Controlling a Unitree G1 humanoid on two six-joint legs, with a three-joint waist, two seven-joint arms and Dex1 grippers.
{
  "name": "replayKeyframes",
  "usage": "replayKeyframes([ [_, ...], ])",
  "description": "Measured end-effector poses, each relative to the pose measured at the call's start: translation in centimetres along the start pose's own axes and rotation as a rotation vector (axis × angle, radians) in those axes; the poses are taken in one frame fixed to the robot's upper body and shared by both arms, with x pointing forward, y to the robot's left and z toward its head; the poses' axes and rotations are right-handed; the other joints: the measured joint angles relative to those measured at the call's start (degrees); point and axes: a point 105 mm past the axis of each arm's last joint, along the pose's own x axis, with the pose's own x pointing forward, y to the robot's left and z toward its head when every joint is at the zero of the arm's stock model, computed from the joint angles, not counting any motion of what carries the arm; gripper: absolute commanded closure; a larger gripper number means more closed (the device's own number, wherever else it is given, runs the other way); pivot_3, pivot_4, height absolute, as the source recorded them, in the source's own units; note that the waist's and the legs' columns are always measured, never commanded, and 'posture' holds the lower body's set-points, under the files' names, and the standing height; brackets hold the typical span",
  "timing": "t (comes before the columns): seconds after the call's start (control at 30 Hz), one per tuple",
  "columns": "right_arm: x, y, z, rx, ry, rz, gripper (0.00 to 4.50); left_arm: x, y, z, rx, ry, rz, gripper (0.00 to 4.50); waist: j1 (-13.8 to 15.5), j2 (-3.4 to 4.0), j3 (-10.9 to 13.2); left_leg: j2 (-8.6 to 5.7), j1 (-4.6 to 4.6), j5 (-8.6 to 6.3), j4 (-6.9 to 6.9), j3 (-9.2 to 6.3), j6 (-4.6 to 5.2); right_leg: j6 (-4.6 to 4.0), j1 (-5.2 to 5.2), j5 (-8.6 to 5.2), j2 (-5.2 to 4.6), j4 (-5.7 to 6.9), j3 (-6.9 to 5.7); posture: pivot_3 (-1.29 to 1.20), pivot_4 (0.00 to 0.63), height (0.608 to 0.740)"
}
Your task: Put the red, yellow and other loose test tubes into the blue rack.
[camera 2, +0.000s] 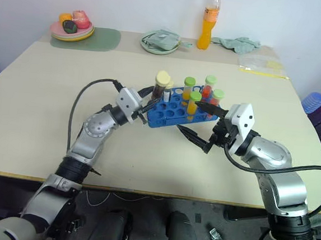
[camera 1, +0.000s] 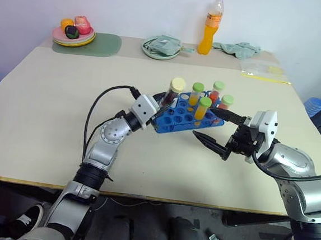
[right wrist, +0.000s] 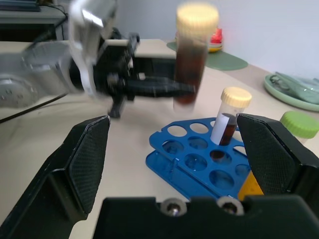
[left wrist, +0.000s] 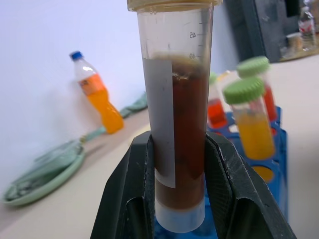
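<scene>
Over the rack's near corner: I've got the dark tube [camera 1: 173,94] upright, cream cap up, so it can drop straight into a hole.
Left gripper [camera 1: 160,110]: pinching that tube low on its body.
Blue rack [camera 1: 178,119]: mid-table, already holding orange and red tubes with green caps.
Right gripper [camera 1: 218,134]: spread wide, empty, just beside the rack, probably to steady it.

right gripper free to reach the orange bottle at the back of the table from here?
Probably not: the orange bottle stands at the table's far edge, with the blue rack between it and the open right gripper.
</scene>
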Motion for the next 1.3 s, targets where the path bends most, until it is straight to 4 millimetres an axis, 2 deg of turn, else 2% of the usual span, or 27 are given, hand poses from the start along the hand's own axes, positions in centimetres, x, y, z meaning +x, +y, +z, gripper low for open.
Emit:
replayKeyframes([
  [0.17, -0.2, 0.0, 0.7, -0.016, -0.007, -0.023, 0.0, 1.3, -0.9, -0.4, -0.043, -0.018, -0.003, 3.68, 0.09, 0.0, 0.0, 0.0, -0.01, 0.0, 0.0, -0.01, 0.01, 0.01, 0.0, 0.0, 0.01, -0.01, 0.0, 0.0, 0.15, 0.74],
  [0.4, -0.7, -0.1, 0.2, 0.001, 0.012, -0.046, 0.0, 2.0, -3.2, -1.1, -0.114, -0.029, -0.055, 3.68, 0.06, 0.0, 0.0, 0.0, 0.0, 0.0, 0.0, -0.01, 0.01, 0.01, 0.0, 0.0, 0.03, 0.0, 0.0, 0.0, 0.15, 0.74],
  [0.83, -1.6, -0.1, -0.4, -0.002, 0.029, -0.064, 0.0, 2.0, -3.9, -2.1, -0.14, -0.005, -0.042, 3.68, 0.1, 0.01, -0.01, 0.0, 0.0, -0.01, 0.0, -0.02, 0.01, 0.01, 0.01, 0.0, 0.04, -0.01, 0.0, 0.0, 0.15, 0.74],
  [1.17, -1.9, -0.2, -0.4, -0.015, 0.038, -0.069, 0.0, 2.1, -4.1, -2.3, -0.275, -0.012, -0.023, 3.68, 0.15, 0.0, -0.02, 0.0, 0.0, -0.01, 0.0, -0.03, 0.01, 0.01, 0.01, -0.01, 0.04, -0.01, 0.0, 0.0, 0.15, 0.74],
  [1.3, -1.9, -0.2, -0.4, -0.017, 0.039, -0.07, 0.0, 1.9, -3.8, -3.1, -0.334, 0.021, -0.01, 3.68, -0.06, 0.0, -0.02, 0.01, 0.01, -0.01, 0.0, -0.05, 0.01, 0.01, 0.01, -0.01, 0.07, -0.01, -0.01, 0.0, 0.15, 0.74],
])
